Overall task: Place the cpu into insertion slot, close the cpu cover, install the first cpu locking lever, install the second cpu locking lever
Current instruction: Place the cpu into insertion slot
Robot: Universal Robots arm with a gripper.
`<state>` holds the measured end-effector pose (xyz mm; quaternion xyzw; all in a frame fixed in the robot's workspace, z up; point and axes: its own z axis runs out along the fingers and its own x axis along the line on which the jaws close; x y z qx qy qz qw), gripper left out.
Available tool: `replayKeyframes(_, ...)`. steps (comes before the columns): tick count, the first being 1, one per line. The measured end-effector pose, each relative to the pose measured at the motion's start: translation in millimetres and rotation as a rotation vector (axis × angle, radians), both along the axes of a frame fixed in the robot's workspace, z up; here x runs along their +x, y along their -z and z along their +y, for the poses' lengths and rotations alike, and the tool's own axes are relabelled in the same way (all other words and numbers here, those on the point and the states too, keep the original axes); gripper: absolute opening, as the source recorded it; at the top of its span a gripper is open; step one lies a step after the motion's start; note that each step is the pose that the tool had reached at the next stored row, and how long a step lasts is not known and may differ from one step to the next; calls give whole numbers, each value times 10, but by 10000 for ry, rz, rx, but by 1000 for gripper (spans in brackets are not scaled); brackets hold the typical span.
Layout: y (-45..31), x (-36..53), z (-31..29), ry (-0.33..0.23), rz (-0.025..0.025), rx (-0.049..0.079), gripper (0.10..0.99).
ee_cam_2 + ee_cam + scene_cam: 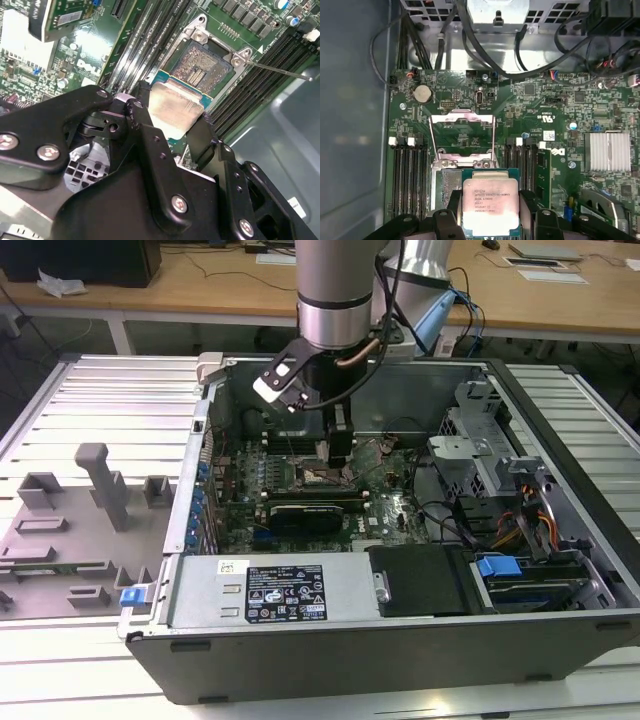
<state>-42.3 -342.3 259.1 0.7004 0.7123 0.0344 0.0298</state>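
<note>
Tool [169,120] is clamped on the cpu [491,206] by two opposite edges, right over the open insertion slot [200,70], and I'd guess it's light, stiff but fragile, so edges-only makes sense.

cpu [491,205]: silver-grey top, dark print, teal-green rim. slot [202,70]: brown-gold pin field. board [545,100]: green. cover [461,118]: silver. pincer [170,122]: black. worktop [100,400]: pale grey, ribbed.
</note>
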Motion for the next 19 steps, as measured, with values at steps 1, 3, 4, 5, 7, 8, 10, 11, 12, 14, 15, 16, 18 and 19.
replayKeyframes(1, 14, -3, 4, -6, 0, -1, 541)
replayKeyframes(3, 39, -10, 11, -20, -1, 1, 541)
replayKeyframes(4, 53, -15, 16, -28, 0, 0, 541)
replayKeyframes(5, 66, -22, 23, -37, -1, 1, 541)
replayKeyframes(7, 88, -35, 38, -54, 0, 0, 541)
replayKeyframes(8, 100, -39, 45, -61, 1, -1, 541)
replayKeyframes(10, 138, -47, 67, -74, 0, 0, 541)
replayKeyframes(11, 159, -47, 80, -80, 0, 0, 541)
replayKeyframes(12, 179, -48, 96, -83, 0, 1, 541)
replayKeyframes(14, 198, -51, 112, -84, 0, -1, 541)
replayKeyframes(15, 210, -55, 121, -84, -1, -3, 541)
replayKeyframes(16, 219, -58, 128, -84, 0, -3, 541)
replayKeyframes(18, 250, -69, 152, -85, 0, -3, 541)
replayKeyframes(19, 261, -73, 160, -85, 1, -5, 541)
